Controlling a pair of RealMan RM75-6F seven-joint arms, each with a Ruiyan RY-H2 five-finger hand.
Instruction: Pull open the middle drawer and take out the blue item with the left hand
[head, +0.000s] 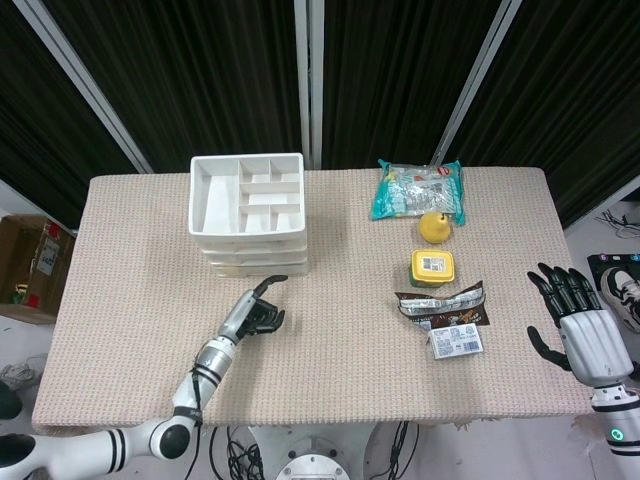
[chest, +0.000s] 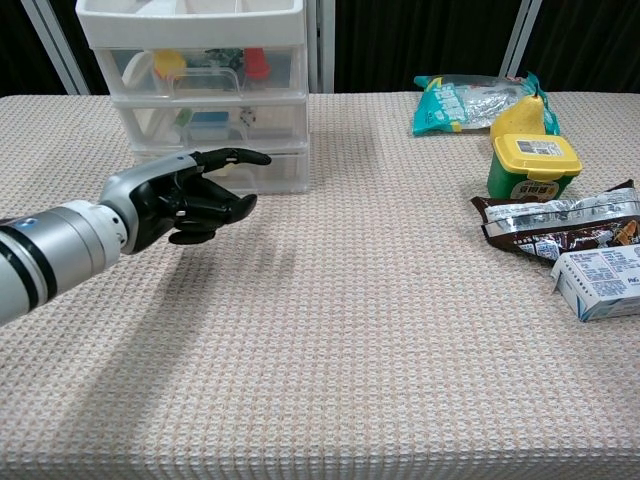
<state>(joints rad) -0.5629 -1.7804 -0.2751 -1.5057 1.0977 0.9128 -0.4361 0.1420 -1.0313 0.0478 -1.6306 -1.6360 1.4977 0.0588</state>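
Observation:
A white, clear-fronted drawer unit (chest: 205, 105) (head: 248, 212) stands at the back left of the table, all three drawers closed. Through the front of the middle drawer (chest: 215, 124) shows a blue item (chest: 209, 122). My left hand (chest: 190, 195) (head: 255, 314) hovers just in front of the bottom drawer, fingers apart and reaching toward the unit, holding nothing. My right hand (head: 578, 325) hangs off the table's right edge, fingers spread and empty; only the head view shows it.
On the right side lie a teal snack bag (chest: 470, 100), a yellow pear, a green tub with a yellow lid (chest: 533, 165), a brown wrapper (chest: 560, 222) and a small white box (chest: 603, 280).

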